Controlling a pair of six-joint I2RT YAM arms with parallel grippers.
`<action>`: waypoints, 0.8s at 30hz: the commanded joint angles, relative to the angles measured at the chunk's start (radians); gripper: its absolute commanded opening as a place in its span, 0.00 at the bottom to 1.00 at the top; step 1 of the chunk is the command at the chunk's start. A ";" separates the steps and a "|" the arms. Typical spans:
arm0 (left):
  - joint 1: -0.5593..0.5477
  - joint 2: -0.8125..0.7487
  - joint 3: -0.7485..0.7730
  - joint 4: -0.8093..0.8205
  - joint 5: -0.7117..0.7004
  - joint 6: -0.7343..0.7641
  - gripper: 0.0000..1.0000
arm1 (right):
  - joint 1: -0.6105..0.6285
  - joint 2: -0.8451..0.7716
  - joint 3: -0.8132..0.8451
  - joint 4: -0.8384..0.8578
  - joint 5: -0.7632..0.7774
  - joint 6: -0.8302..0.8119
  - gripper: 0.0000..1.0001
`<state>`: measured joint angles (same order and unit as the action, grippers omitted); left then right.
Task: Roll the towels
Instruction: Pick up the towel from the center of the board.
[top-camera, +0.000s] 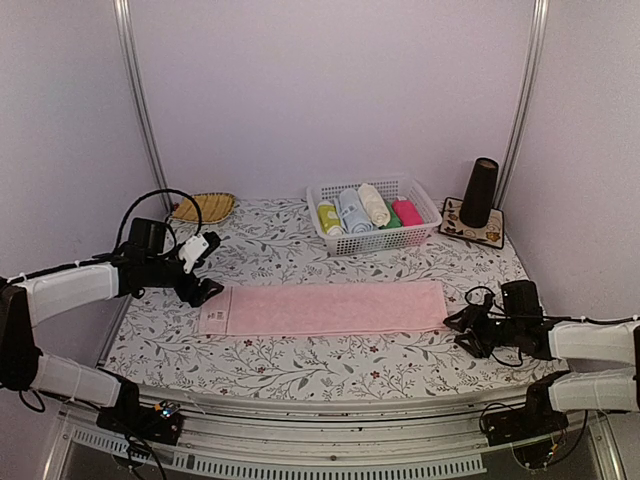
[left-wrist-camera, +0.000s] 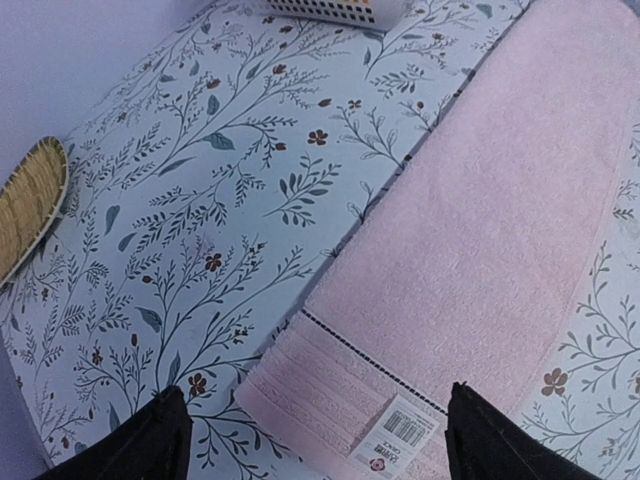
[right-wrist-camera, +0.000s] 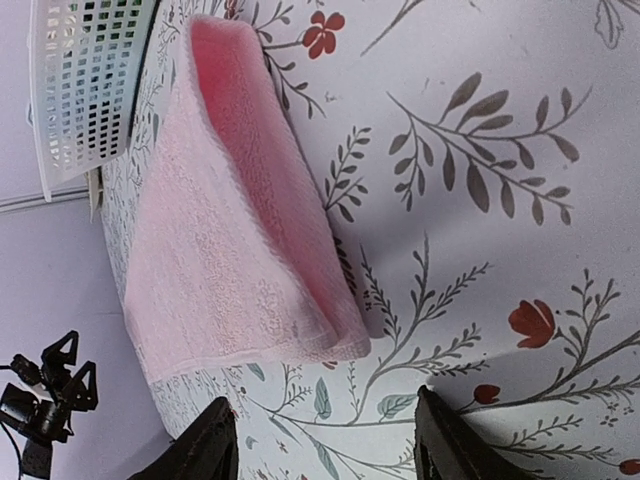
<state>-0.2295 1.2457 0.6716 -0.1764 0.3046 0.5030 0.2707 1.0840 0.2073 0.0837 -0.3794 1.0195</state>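
A pale pink towel (top-camera: 325, 307) lies flat on the floral table, folded into a long strip. My left gripper (top-camera: 205, 291) is open just above its left end, and in the left wrist view (left-wrist-camera: 315, 455) the labelled end of the towel (left-wrist-camera: 470, 230) lies between my fingers (left-wrist-camera: 150, 440). My right gripper (top-camera: 462, 330) is open at the towel's right end. In the right wrist view (right-wrist-camera: 325, 455) the folded corner of the towel (right-wrist-camera: 220, 270) sits just ahead of my fingers (right-wrist-camera: 450, 445), untouched. A cream towel (top-camera: 373, 203) lies rolled in the basket.
A white basket (top-camera: 425, 215) at the back holds yellow-green, light blue, green and magenta rolls. A woven tray (top-camera: 203, 208) lies back left. A black cone (top-camera: 480, 192) stands on a coaster back right. The table's front edge runs just before the arm bases.
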 joint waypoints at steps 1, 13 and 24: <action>-0.010 0.016 0.000 0.017 0.003 -0.004 0.88 | 0.037 0.032 -0.050 0.087 0.069 0.104 0.64; -0.010 0.016 -0.001 0.022 -0.008 -0.002 0.89 | 0.151 0.100 -0.101 0.299 0.190 0.277 0.70; -0.009 0.024 0.000 0.025 -0.008 -0.001 0.89 | 0.225 0.177 -0.134 0.448 0.283 0.417 0.72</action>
<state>-0.2295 1.2591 0.6716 -0.1711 0.2977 0.5030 0.4706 1.2098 0.1101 0.5236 -0.1574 1.3708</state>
